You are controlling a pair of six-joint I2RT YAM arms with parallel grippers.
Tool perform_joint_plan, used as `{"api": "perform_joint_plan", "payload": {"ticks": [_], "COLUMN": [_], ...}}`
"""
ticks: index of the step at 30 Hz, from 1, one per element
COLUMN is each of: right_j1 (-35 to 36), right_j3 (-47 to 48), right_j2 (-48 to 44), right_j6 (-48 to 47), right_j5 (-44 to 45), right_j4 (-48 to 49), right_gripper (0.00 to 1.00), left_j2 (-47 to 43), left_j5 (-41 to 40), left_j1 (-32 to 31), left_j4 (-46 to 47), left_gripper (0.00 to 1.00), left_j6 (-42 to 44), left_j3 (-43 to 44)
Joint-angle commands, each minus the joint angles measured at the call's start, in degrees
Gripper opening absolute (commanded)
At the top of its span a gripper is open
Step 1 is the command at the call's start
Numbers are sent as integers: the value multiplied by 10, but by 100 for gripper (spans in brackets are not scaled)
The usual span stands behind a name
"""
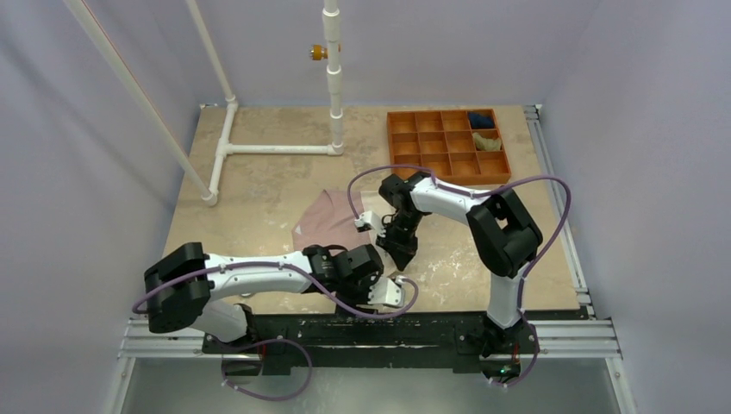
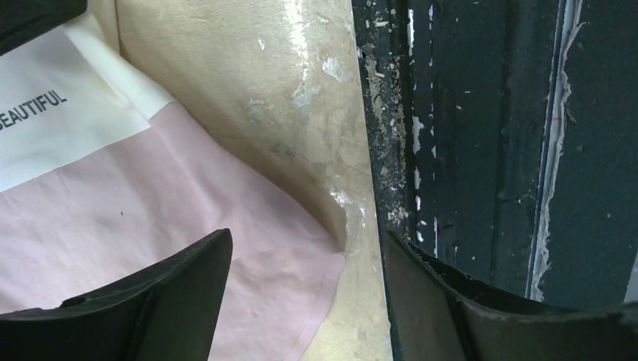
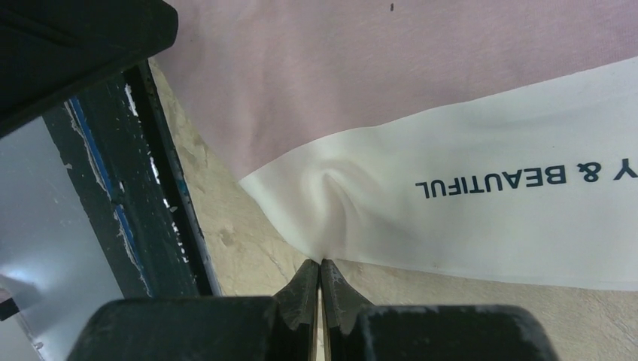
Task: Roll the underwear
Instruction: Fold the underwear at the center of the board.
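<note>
The underwear (image 1: pixel 323 216) is pale pink cloth lying flat near the table's middle, partly hidden under both arms. In the right wrist view its cream waistband (image 3: pixel 451 203) carries dark lettering. My right gripper (image 3: pixel 321 262) is shut on the waistband's edge, which puckers at the pinch; it also shows in the top view (image 1: pixel 403 257). My left gripper (image 2: pixel 307 237) is open, its jaws wide apart over a pink corner of the underwear (image 2: pixel 188 210) beside the table's front edge; it also shows in the top view (image 1: pixel 392 291).
An orange compartment tray (image 1: pixel 390 142) stands at the back right with a dark blue bundle (image 1: pixel 483 121) and an olive-tan bundle (image 1: pixel 488 142) in it. A white pipe frame (image 1: pixel 276 148) stands at the back left. The black rail (image 2: pixel 481 150) runs along the front edge.
</note>
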Motion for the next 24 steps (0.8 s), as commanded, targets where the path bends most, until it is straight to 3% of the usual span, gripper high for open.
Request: {"api": "perform_joint_plan", "payload": {"ticks": [1, 8, 15, 21, 24], "right_j1": [-4, -6, -7, -7, -6], "right_j3": [23, 29, 22, 0, -11], "right_j2": [-3, 0, 1, -10, -20], "right_j6": [-10, -10, -13, -19, -23], "right_j5": [-15, -15, -16, -19, -22], "right_j4": [-13, -17, -16, -15, -22], "right_gripper": [0, 0, 0, 0, 0], "left_j2": [19, 61, 77, 73, 59], "left_j5": [-60, -116, -150, -138, -129], "left_j1": [-27, -43, -46, -45, -45], "left_j4": [26, 24, 27, 8, -2], "left_gripper": [72, 63, 37, 0, 0], "left_j6": [-42, -45, -44, -32, -24], "left_j3": [21, 33, 32, 34, 34]}}
